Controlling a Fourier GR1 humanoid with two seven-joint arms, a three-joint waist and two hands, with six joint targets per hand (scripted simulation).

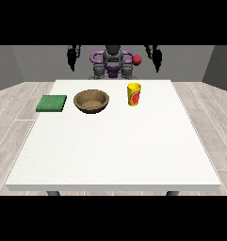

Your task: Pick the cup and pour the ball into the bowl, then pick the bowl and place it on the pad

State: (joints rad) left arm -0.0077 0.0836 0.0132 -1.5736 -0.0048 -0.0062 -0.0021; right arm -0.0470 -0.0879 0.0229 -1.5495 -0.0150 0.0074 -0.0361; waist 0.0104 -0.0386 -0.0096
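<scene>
1. Both hands, the one at the view's left (73, 57) and the one at the view's right (155, 56), hang raised behind the table (110, 150), grasping nothing; finger state I cannot tell.
2. The cup (134, 94) stands upright just right of the bowl (91, 100) (red ball seen above it in the view); a clumsy approach could topple it.
3. The pad (52, 103) lies left of the bowl; a careless pour could miss the bowl.

We find no words, numbers or brand names that can be read anywhere on the desk (115, 141). The yellow cup (134, 94) bears a red and green mark on its side, but we cannot tell whether it holds any letters.
</scene>
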